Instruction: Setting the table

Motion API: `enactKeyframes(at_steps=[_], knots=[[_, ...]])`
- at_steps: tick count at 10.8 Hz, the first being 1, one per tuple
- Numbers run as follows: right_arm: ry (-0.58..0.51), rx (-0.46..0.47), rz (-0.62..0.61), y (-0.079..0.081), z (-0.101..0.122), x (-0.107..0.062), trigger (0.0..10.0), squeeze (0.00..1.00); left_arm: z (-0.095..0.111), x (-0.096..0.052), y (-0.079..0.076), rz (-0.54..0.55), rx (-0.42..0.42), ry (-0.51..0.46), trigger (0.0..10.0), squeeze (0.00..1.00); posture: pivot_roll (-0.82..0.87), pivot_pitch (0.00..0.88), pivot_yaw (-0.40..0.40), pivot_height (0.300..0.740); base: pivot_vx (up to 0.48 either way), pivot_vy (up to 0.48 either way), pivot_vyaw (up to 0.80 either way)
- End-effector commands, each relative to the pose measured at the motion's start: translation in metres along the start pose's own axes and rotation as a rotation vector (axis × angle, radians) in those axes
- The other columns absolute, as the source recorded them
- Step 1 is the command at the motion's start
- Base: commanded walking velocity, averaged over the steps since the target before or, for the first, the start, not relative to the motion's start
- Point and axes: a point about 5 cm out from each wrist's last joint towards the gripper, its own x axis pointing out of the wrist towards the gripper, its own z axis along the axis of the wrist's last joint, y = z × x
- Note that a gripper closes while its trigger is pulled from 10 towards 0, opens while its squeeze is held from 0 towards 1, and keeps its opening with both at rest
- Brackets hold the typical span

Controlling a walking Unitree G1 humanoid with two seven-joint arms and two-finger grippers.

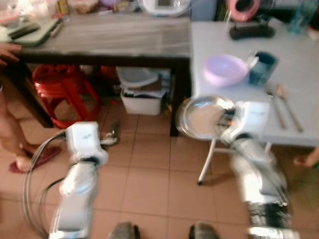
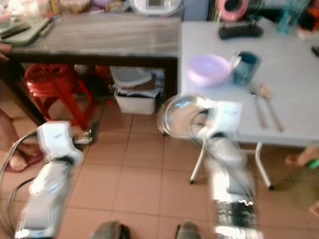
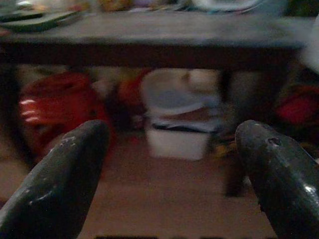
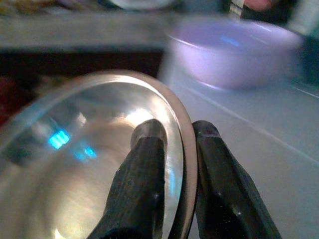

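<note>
- Though the head views are blurred, the steel plate (image 1: 203, 117) reads plainly as a round, shiny, shallow dish with a raised rim, its polished inside throwing back pale and blue glints.
- It hangs in the air at the near left corner of the grey counter (image 1: 299, 74), held roughly level, partly over the tiled floor (image 1: 149, 169) and not resting on anything.
- In the right wrist view the right gripper (image 4: 177, 134) has its jaws clamped on the plate's rim: one black finger (image 4: 142, 169) lies inside the dish, the other presses the outside, with the rim edge running between them.
- On the grey counter beyond the plate sit a lilac bowl (image 1: 225, 69) and, just beside it, a dark blue cup (image 1: 261, 67); a spoon (image 1: 277, 106) and another long utensil lie nearer the right edge (too smeared to name more closely).
- A dark wooden counter (image 1: 109, 40) adjoins the grey one on the left, with a red stool (image 1: 62, 89) and a white bin (image 1: 142, 97) beneath it.
- Out over the floor on the left, the left gripper (image 3: 172, 164) holds nothing, its jaws wide apart, pointing toward the bin under the dark counter.
- A person's hand (image 1: 9, 52) rests at the far left end of the dark counter.
</note>
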Motion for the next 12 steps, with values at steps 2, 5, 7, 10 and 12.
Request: enactKeyframes(at_steps=[2, 5, 7, 10, 12], knots=[[-0.052, -0.014, -0.036, -0.008, 0.008, 0.005, 0.0, 0.00, 0.001, 0.005, -0.006, -0.028, -0.001, -0.029, 10.0, 0.00, 0.02, 0.029, 0.043, 0.740, 0.000, 0.465, 0.00], [-0.119, -0.020, -0.024, -0.004, 0.017, 0.005, 0.0, 0.00, 0.012, 0.013, -0.008, -0.055, 0.041, -0.085, 10.0, 0.00, 0.01, 0.041, 0.051, 0.740, 0.476, 0.000, 0.00], [-0.110, -0.024, -0.022, -0.003, 0.012, -0.002, 0.0, 0.00, 0.015, 0.011, -0.010, -0.053, 0.061, -0.100, 10.0, 0.00, 0.01, 0.065, 0.047, 0.740, 0.480, 0.000, 0.00], [-0.128, -0.036, -0.021, -0.005, 0.016, -0.006, 0.0, 0.00, 0.011, 0.007, -0.016, -0.071, 0.060, -0.091, 10.0, 0.00, 0.00, 0.087, 0.040, 0.740, 0.480, 0.000, 0.00], [-0.095, -0.028, -0.032, -0.011, 0.005, -0.022, 0.0, 0.00, 0.004, -0.001, -0.012, -0.050, 0.050, -0.054, 10.0, 0.00, 0.01, 0.109, 0.040, 0.740, 0.480, 0.000, 0.00]])
